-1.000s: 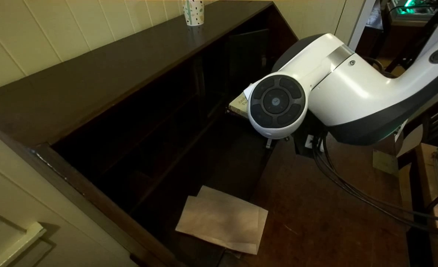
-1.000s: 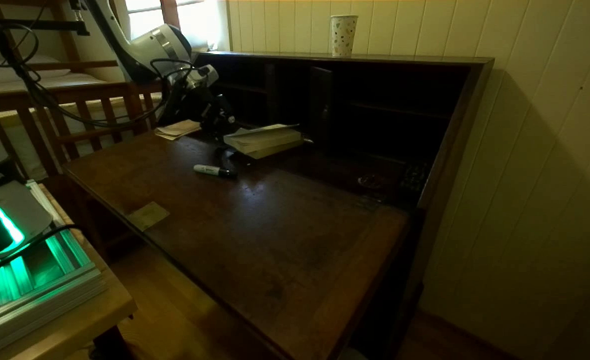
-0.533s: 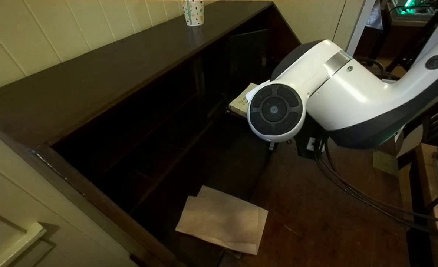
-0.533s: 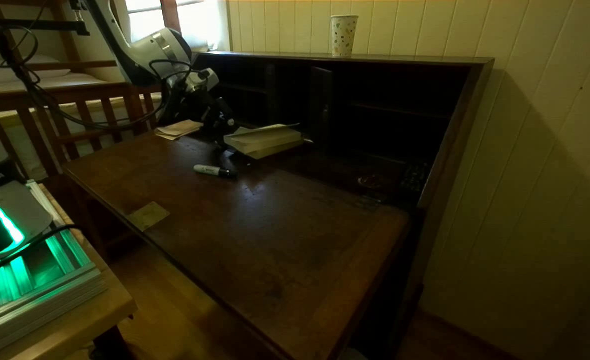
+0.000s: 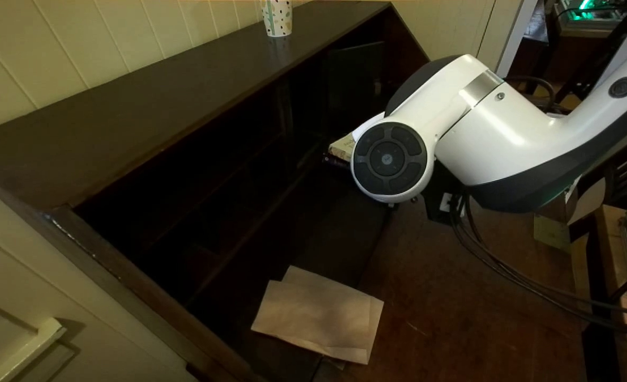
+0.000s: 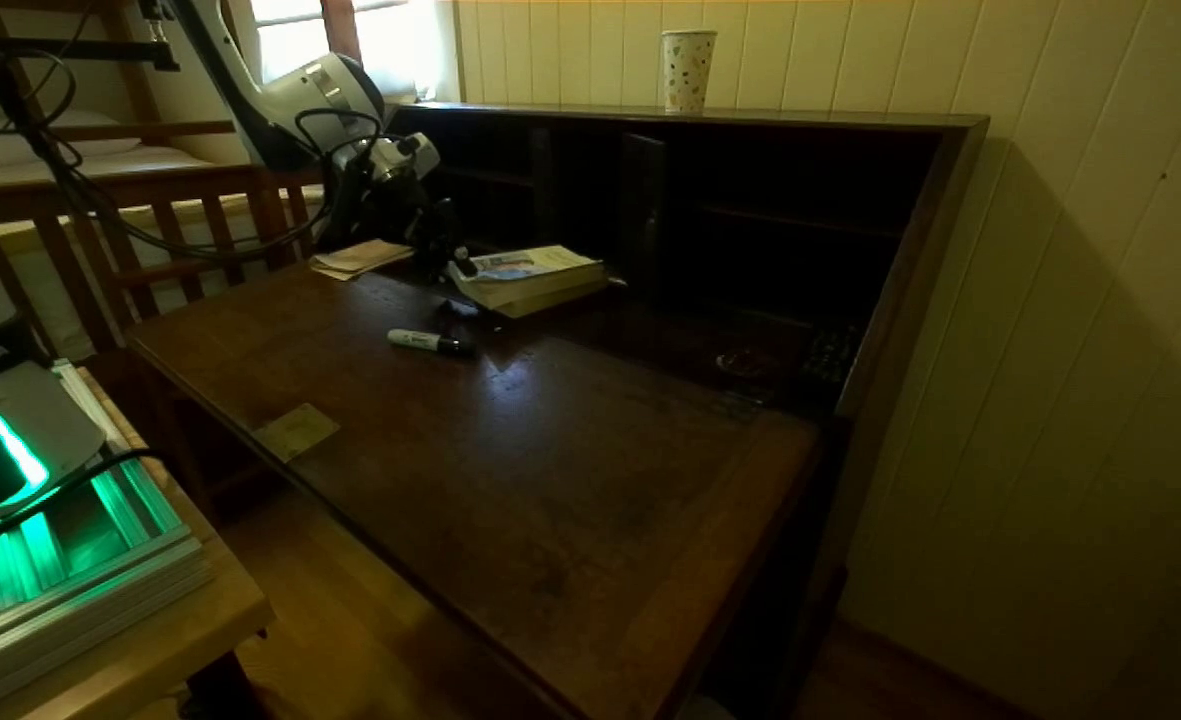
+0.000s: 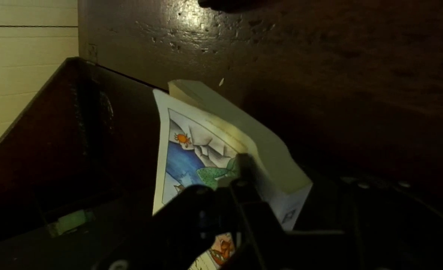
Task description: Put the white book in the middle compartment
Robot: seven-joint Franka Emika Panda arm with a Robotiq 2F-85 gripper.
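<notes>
White book [image 6: 550,265]: cover tipped since half a second ago, showing blue picture patch [image 6: 503,266] in an exterior view; at the desk's [image 6: 510,480] rear, outside the middle compartment [image 6: 588,190].
Panda arm [image 5: 483,132]: hides part of the book in an exterior view.
Robotiq gripper [image 7: 223,175]: against the cover in the wrist view; partly open and closing; hold cannot be told.

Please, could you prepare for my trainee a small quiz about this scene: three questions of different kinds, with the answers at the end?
1. What stands on the shelf top?
2. True or false: the white book is not yet in the middle compartment.
3. Which is nearest to the tool: a) the marker; b) the white book; c) the window?

Key: 1. a spotted cup; 2. true; 3. b.
</notes>
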